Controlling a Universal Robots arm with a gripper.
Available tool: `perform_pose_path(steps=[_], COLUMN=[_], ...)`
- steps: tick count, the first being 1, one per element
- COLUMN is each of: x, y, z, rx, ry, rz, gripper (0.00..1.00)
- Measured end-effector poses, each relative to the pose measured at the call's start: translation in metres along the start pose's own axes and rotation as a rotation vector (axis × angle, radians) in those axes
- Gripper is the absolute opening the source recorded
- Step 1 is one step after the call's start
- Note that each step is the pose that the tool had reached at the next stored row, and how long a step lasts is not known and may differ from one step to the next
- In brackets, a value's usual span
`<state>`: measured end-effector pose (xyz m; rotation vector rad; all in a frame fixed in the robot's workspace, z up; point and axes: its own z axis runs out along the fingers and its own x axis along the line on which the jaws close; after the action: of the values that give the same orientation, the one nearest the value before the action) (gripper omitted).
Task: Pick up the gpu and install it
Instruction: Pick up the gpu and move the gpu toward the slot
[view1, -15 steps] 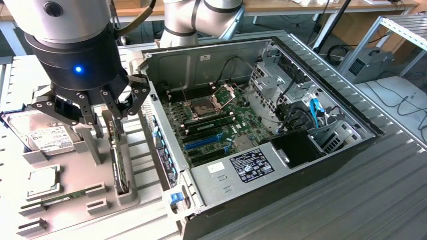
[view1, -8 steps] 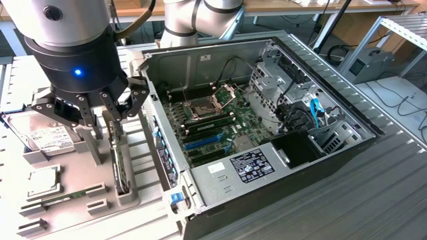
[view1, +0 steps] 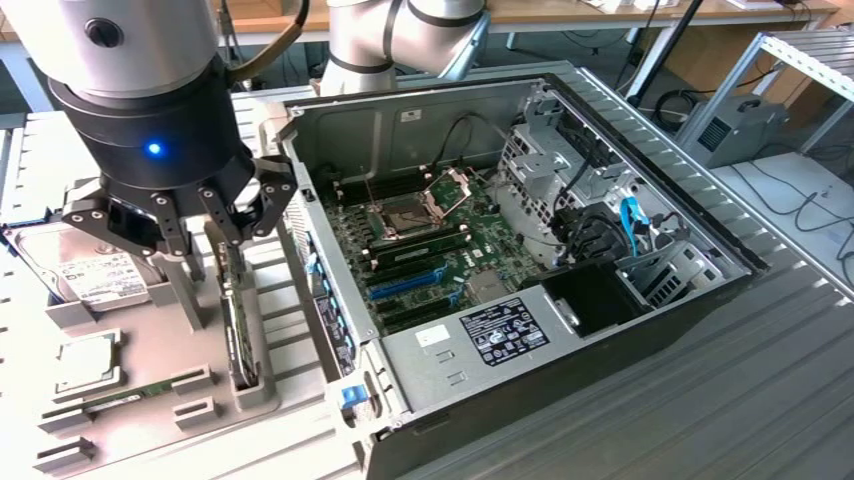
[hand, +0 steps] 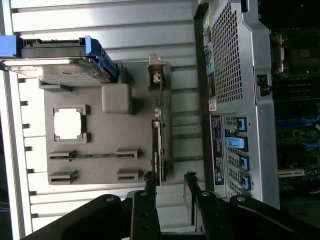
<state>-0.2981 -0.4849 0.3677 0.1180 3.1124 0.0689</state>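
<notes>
Your claw (view1: 200, 232) hangs with black jointed fingers (hand: 191, 187) partly open, gripping nothing; directly beneath it you see the gpu (view1: 242, 320), a slim dark card standing on edge in a matte grey slotted holder (view1: 147, 338).

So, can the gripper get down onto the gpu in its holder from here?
Probably yes. The gripper hangs open just above the gpu, which stands on edge in the grey holder with its top edge uncovered. The hard drive and the computer case sit off to the sides, clear of it.
</notes>
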Motion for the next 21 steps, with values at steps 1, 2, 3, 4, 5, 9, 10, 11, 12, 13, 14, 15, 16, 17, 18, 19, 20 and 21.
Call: perform_pose_path(steps=[1,2,3,4,5,9,10,11,12,13,14,15,16,17,18,19,20,21], x=[0.0002,0.0004,0.0006,0.0011,0.0014,0.0023,0.0025,0.0027,0.0031,0.0034,0.0036,0.0038,0.0040,0.0043,0.0046,0.0048,0.0050,0.0053], y=[0.0000,-0.0001,-0.0001,-0.0001,-0.0002,-0.0003,-0.0004,-0.0004,-0.0004,-0.0005,-0.0005,-0.0005,-0.0006,-0.0006,-0.0007,-0.0007,-0.0007,-0.0007], z=[0.0003,0.0007,0.0009,0.0016,0.0022,0.0035,0.0038,0.0041,0.0047,0.0051,0.0054,0.0057,0.0061,0.0065,0.0068,0.0072,0.0075,0.0078], rx=[0.0000,0.0001,0.0001,0.0001,0.0001,0.0001,0.0001,0.0001,0.0001,0.0001,0.0001,0.0001,0.0001,0.0001,0.0001,0.0000,0.0000,0.0001], ry=[0.0000,0.0000,0.0001,0.0000,0.0000,0.0000,0.0001,0.0000,0.0001,0.0000,0.0001,0.0000,0.0000,0.0001,0.0001,0.0000,0.0000,0.0001], rz=[0.000,0.000,0.000,0.000,0.000,0.000,0.000,0.000,0.000,0.000,0.000,0.000,0.000,0.000,0.000,0.000,0.000,0.000], gripper=[0.36,0.36,0.36,0.36,0.36,0.36,0.36,0.36,0.36,0.36,0.36,0.36,0.36,0.36,0.36,0.36,0.36,0.36])
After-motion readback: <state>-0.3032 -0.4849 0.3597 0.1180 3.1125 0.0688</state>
